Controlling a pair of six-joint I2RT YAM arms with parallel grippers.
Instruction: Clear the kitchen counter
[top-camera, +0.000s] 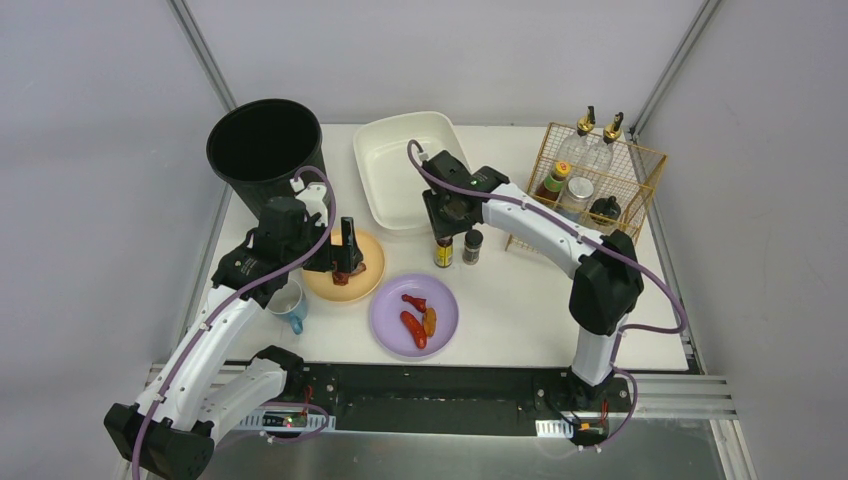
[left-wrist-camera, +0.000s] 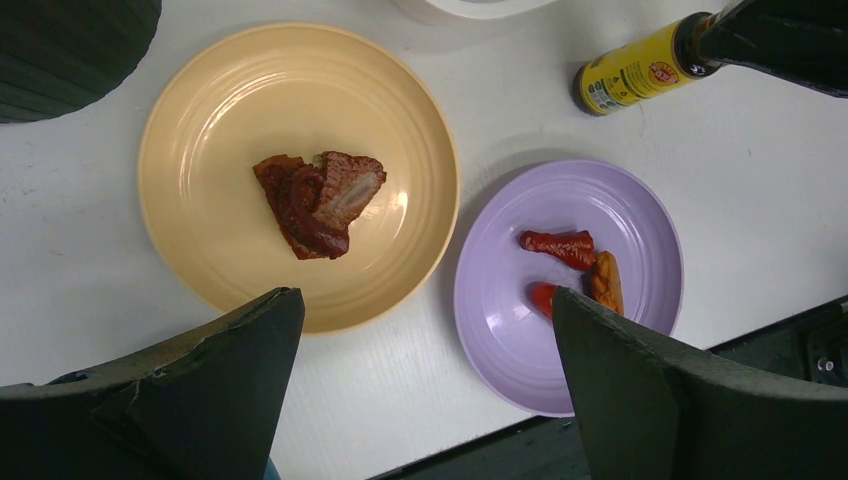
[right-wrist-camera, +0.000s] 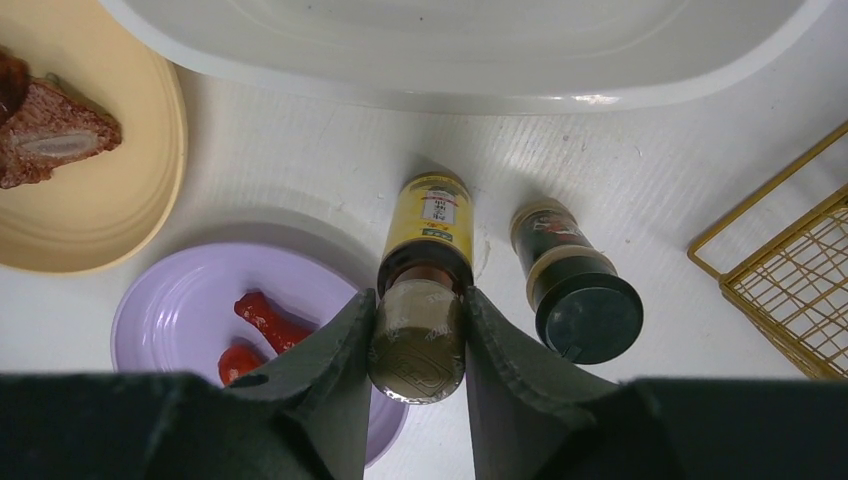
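On the white kitchen counter (top-camera: 530, 305) stands a yellow-labelled bottle (right-wrist-camera: 428, 225) with a clear cap, and my right gripper (right-wrist-camera: 418, 298) is shut on that cap, a finger pressed to each side. Close to its right is a dark spice jar (right-wrist-camera: 575, 290) with a black lid. My left gripper (left-wrist-camera: 422, 295) hangs open and empty over a yellow plate (left-wrist-camera: 200, 160) holding a piece of browned meat (left-wrist-camera: 318, 202), next to a purple plate (left-wrist-camera: 500, 320) holding red and orange food bits (left-wrist-camera: 560, 247). In the top view the right gripper (top-camera: 445, 228) sits over the bottle (top-camera: 443, 254).
A black bin (top-camera: 265, 150) stands at the back left, a white basin (top-camera: 385, 170) behind the bottles, and a gold wire rack (top-camera: 640, 170) with several bottles at the back right. A blue-handled mug (top-camera: 290, 305) sits beside the left arm.
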